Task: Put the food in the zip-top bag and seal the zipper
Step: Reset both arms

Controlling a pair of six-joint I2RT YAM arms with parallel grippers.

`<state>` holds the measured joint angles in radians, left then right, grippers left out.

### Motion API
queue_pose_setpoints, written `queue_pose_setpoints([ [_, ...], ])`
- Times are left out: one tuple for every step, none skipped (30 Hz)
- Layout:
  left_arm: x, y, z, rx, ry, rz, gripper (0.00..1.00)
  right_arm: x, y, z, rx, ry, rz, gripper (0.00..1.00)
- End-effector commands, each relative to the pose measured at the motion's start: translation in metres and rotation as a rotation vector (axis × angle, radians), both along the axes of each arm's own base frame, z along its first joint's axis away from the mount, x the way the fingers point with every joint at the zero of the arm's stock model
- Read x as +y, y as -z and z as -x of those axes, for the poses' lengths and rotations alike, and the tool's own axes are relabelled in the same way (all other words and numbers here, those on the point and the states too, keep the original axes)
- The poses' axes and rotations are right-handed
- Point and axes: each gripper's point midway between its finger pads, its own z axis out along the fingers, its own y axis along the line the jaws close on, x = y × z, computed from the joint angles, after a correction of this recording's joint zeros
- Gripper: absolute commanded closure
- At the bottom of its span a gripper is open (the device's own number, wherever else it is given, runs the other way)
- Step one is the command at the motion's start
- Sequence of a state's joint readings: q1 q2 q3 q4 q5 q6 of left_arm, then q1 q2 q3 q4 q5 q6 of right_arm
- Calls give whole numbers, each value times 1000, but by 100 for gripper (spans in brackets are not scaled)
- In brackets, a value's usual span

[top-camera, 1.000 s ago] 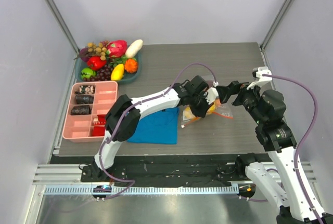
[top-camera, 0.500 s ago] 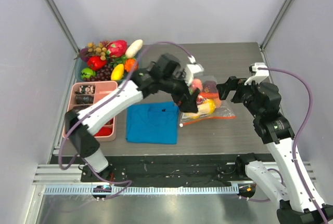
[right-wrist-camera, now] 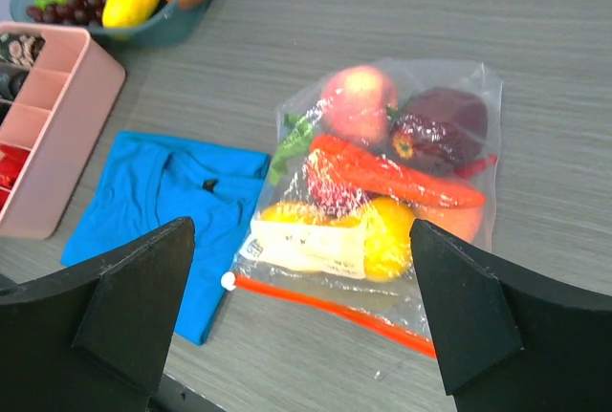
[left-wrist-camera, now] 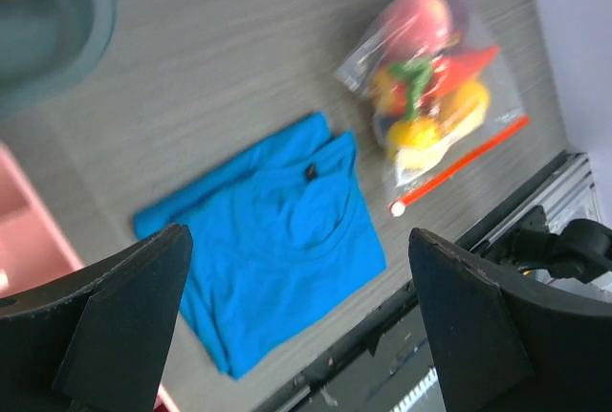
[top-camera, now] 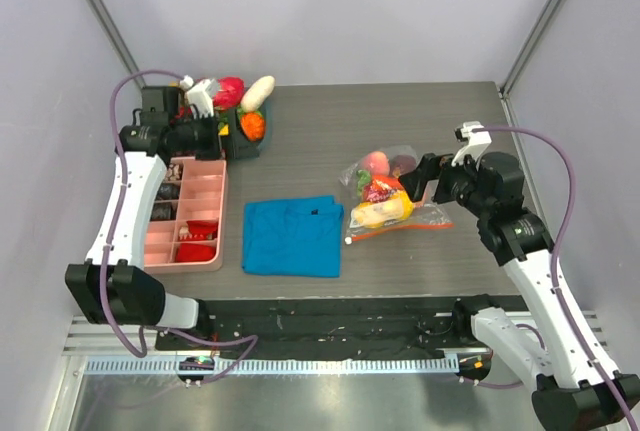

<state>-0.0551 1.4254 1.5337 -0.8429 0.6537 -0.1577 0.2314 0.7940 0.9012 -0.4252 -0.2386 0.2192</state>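
Observation:
The zip-top bag [top-camera: 388, 194] lies flat on the table, right of centre. Through the clear plastic I see the food: a pink peach [right-wrist-camera: 358, 100], a dark purple piece [right-wrist-camera: 438, 123], a long red piece [right-wrist-camera: 392, 177] and a yellow lemon [right-wrist-camera: 387, 236]. The zipper [right-wrist-camera: 335, 309] runs straight along the bag's near edge, with a white tab at its left end. My right gripper [top-camera: 415, 183] hovers open just right of the bag, touching nothing. My left gripper [top-camera: 218, 135] is far off to the left beside the fruit bowl [top-camera: 248, 143], open and empty.
A folded blue cloth [top-camera: 292, 236] lies left of the bag. A pink divided tray [top-camera: 205, 219] sits at the left edge. The teal bowl behind it holds more toy fruit [top-camera: 250, 123]. Grey walls close in the table's sides and back.
My left arm has let go over the bag and swung far left to the fruit bowl, its gripper now open. The right gripper shifted slightly lower and left, still open.

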Motion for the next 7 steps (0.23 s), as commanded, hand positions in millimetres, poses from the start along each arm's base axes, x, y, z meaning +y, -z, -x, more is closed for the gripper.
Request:
queue_pose_setpoints([
  [20, 26, 25, 37, -39, -69, 0, 0, 10, 1, -8, -26, 29, 0],
  [25, 41, 28, 65, -58, -100, 0, -1, 11, 2, -10, -25, 37, 1],
  [27, 45, 30, 68, -61, -112, 0, -1, 13, 2, -8, -25, 40, 0],
  [29, 49, 32, 78, -63, -123, 0, -1, 18, 3, 0, -25, 43, 0],
  [30, 51, 33, 68, -57, -138, 0, -4, 19, 2, 1, -11, 48, 0],
  [31, 50, 33, 59, -58, -144, 0, -4, 21, 2, 4, -9, 53, 0],
  [32, 49, 32, 51, -60, -152, 0, -5, 22, 1, 3, -7, 60, 0],
])
